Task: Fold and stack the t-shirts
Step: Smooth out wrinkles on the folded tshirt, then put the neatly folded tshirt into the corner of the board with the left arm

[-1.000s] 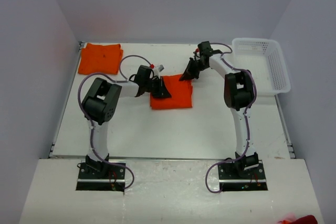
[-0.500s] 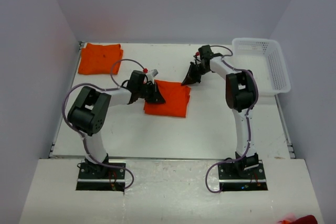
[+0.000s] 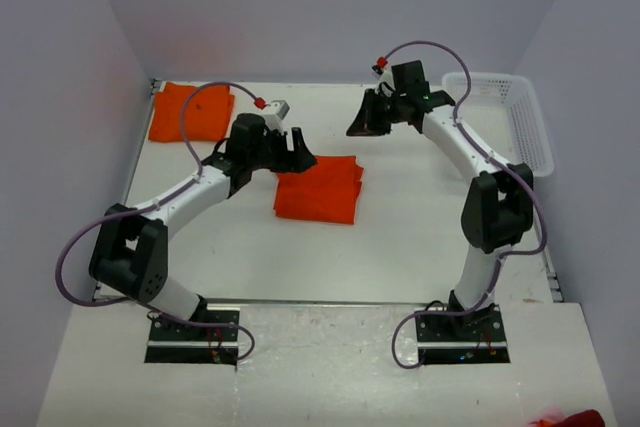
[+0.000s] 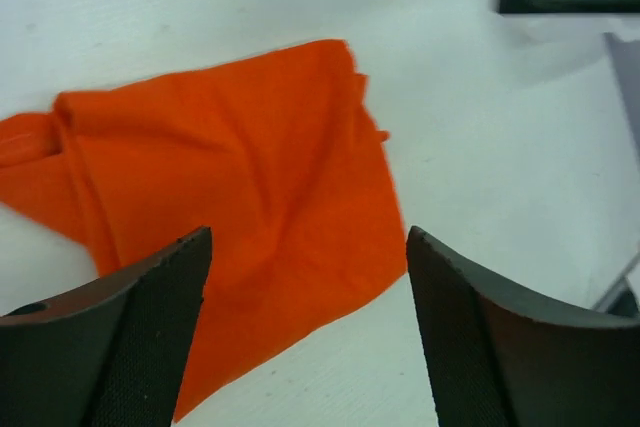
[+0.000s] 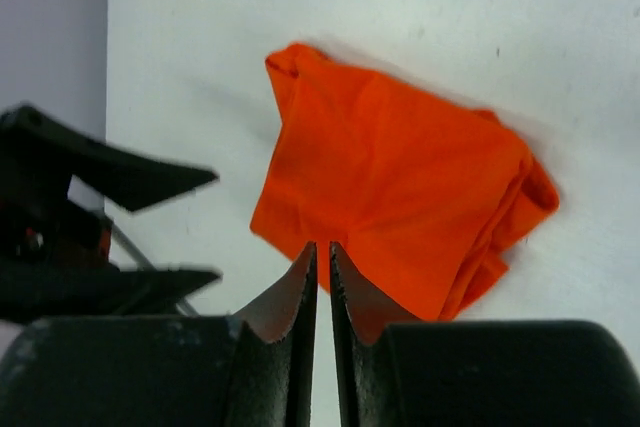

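One folded orange t-shirt (image 3: 318,189) lies flat in the middle of the table, also in the left wrist view (image 4: 240,177) and the right wrist view (image 5: 400,187). A second folded t-shirt (image 3: 190,112) rests at the back left corner. My left gripper (image 3: 300,151) hovers over the middle shirt's back left edge, wide open (image 4: 308,237) with only cloth and table below it. My right gripper (image 3: 358,125) hangs above the table behind the shirt's back right corner. It is open by only a thin slit (image 5: 323,245) and holds nothing.
A white lattice basket (image 3: 498,78) stands at the back right, beside the right arm. Grey walls close in the table on the left, back and right. The left arm's fingers (image 5: 110,172) show at the left of the right wrist view.
My left gripper opened and let go of the middle shirt, which now lies a little further left. Both arms stretched out and lifted off the cloth; the right jaws parted slightly.
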Controlling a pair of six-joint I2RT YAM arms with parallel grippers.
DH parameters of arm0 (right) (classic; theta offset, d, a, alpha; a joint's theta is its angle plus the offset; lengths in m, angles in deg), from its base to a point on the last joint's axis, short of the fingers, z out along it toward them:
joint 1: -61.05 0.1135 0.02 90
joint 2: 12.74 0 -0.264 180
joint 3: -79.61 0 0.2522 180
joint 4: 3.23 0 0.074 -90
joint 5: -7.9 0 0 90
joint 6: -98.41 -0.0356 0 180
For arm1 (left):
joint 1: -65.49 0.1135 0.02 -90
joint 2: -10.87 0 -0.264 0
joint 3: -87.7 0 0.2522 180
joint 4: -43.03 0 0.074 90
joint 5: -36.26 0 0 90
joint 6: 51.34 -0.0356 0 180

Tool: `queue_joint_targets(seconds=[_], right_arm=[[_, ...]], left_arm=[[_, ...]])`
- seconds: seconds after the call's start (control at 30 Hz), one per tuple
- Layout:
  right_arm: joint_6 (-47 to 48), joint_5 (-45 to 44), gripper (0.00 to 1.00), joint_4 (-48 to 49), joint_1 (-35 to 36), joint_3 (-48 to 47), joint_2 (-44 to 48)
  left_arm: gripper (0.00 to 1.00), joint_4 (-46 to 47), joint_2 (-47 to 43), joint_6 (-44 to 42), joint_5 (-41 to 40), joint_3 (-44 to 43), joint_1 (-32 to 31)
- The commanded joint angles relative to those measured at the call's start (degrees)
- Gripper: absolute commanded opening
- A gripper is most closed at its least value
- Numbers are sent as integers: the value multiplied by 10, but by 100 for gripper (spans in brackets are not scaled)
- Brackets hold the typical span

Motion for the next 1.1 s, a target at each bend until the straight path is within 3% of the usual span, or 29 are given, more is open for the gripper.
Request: queue_joint_targets(seconds=[0.0,0.07,0.33,0.47,0.7,1.07], right_arm=[[-7,0,11,33,19,91,82],[-9,-12,12,41,36,145,141],[-14,-90,13,8,83,271,261],[-14,-88,12,20,83,321,295],[12,-106,11,14,83,363,321],[13,-106,9,27,83,384,324]], left_arm=[[82,-128,-11,-51,-131,-27,2],[88,-147,-1,-69,-149,-28,14],[86,-130,34,-68,-122,-33,55],[87,-144,85,-94,-78,-65,69],[87,-154,132,-115,-84,-77,99],[87,-123,172,-132,89,-71,150]])
